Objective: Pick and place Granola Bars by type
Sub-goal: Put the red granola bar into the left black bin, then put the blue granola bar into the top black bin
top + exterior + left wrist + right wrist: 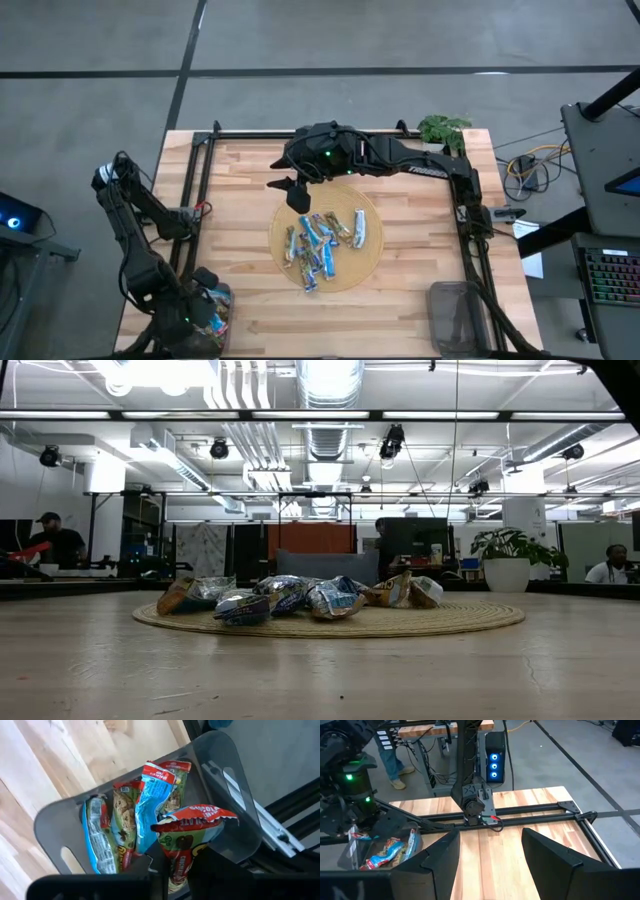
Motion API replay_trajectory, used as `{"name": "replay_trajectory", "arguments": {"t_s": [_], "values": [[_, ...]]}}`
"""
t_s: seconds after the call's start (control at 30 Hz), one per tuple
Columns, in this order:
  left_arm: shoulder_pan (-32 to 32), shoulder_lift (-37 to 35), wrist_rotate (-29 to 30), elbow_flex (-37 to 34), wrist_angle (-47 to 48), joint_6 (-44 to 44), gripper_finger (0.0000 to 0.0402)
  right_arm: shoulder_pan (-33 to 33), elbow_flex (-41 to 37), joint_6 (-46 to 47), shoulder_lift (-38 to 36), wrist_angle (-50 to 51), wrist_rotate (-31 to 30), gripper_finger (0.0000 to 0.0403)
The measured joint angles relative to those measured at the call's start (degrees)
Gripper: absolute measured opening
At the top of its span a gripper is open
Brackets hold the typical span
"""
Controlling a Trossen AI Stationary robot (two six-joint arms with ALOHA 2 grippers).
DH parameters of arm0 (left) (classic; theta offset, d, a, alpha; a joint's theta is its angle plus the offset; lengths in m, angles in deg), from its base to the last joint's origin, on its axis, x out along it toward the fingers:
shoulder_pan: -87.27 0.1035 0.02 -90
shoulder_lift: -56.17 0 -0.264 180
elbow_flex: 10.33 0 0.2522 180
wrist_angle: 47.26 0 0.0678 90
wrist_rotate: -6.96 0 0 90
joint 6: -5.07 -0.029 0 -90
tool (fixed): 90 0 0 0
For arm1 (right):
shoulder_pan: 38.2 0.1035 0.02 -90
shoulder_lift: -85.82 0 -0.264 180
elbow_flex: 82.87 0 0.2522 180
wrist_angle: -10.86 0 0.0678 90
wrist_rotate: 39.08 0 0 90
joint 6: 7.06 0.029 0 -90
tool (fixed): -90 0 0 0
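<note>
Down at the counter's near left corner, the left pincer [172, 870] is clamped on a red-and-green granola bar [186, 837] and holds it over the grey bin [212, 305], where several blue and red bars [125, 820] already lie; its arm folds back along the left edge and bends sharply down to the bin. Across the counter, the right pincer [490, 855] hangs with fingers apart and empty near the far edge, its arm reaching in from the right side just beyond the round woven mat [372, 262] at the centre, where the remaining granola bars [325, 240] lie heaped.
</note>
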Motion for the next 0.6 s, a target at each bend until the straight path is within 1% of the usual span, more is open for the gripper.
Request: {"name": "replay_trajectory", "arguments": {"t_s": [0.1,0.23,0.4,0.6], "values": [[0.01,0.00,-1.53,-0.74,0.03,2.87,0.0039,0.40,0.00,-0.01,0.00,-0.01,-0.03,0.0203],[0.02,-0.02,-4.83,-2.56,0.02,5.72,0.0069,0.88,0.00,-0.02,0.00,-0.02,0.00,0.0203],[0.02,-0.02,-7.90,-3.53,-0.43,6.04,0.0106,1.43,0.00,-0.02,0.00,-0.02,0.00,0.0203],[0.09,-0.14,-8.49,-3.11,-0.52,5.64,0.0114,1.50,0.00,-0.02,0.00,-0.02,0.00,0.0203]]}}
